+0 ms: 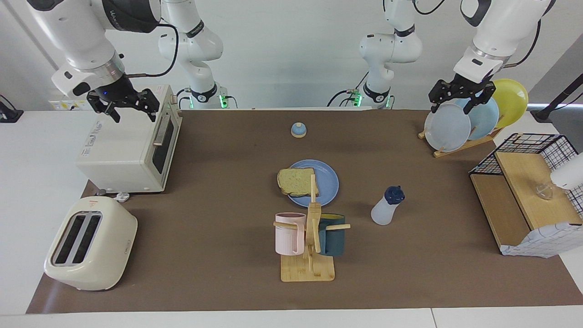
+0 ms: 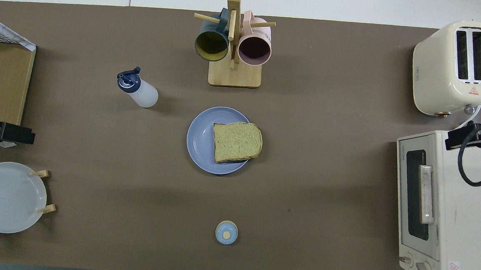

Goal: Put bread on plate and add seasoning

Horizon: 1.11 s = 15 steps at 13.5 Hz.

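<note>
Here, in the facing view, the bread [image 1: 298, 181] lies flat on the plate [image 1: 324, 179], on the half toward the right arm's end of the table, with one edge just over the rim, so the first part of the task looks done. The seasoning [image 1: 387, 206] stands upright at about four o'clock from the plate, well apart from it and untouched; I judge that adding it is the step that remains. The left gripper [image 1: 461, 96] hangs empty with its fingers spread over the wooden rack of upright plates [image 1: 455, 148], near the two o'clock part of the picture. The right gripper [image 1: 124, 105] is also spread and empty, and it waits over the toaster oven [image 1: 127, 150] at about ten o'clock. A mug tree [image 1: 309, 246] with two mugs partly hides the plate at six o'clock, and a small bell [image 1: 298, 130] sits at twelve o'clock from it. In the overhead view, the bread covers the three o'clock half of the plate [image 2: 200, 139], and the seasoning [image 2: 139, 89] is at about ten o'clock from it, toward the left arm's end, so I think the left arm is the natural one to take it. Of the left gripper [image 2: 4, 133] only a dark part shows at nine o'clock. The right gripper is hardly seen beside the toaster [image 2: 455, 66].
</note>
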Tool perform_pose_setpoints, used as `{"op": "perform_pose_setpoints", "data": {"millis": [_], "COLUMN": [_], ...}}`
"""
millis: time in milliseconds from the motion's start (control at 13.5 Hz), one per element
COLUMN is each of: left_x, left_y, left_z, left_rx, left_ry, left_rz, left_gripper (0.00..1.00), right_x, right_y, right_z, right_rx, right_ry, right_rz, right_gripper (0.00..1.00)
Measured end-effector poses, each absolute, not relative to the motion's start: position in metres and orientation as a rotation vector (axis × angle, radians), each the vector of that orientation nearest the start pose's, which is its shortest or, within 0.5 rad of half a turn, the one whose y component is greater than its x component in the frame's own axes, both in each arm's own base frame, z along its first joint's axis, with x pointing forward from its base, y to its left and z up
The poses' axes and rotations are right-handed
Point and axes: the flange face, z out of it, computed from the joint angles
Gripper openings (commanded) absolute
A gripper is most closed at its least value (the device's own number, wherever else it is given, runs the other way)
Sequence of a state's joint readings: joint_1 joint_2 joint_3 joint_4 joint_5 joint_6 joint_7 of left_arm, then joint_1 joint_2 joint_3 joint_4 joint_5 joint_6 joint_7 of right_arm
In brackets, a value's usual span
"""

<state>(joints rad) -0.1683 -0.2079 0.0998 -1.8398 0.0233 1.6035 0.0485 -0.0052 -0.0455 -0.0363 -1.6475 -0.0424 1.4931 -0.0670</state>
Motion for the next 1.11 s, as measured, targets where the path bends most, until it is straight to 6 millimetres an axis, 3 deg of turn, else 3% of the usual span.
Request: {"op": "perform_pose_setpoints", "data": {"millis": [592, 1110], "left_x": [0.540, 0.527], "left_y": [-0.030, -0.026], "left_z": [0.624, 0.604], "left_rx": [-3.168, -3.176], "left_ry": [0.127, 0.117], "left_rz": [0.094, 0.128], "left_gripper": [1.00, 1.00], "right_x": [0.530, 0.530], "right_y": [-0.027, -0.027], "right_z": [0.607, 0.607], "right_rx": [-3.171, -3.171], "right_ry": [-0.039, -0.039], "right_rz": [0.176, 0.176], "right_gripper": [1.00, 1.00]}}
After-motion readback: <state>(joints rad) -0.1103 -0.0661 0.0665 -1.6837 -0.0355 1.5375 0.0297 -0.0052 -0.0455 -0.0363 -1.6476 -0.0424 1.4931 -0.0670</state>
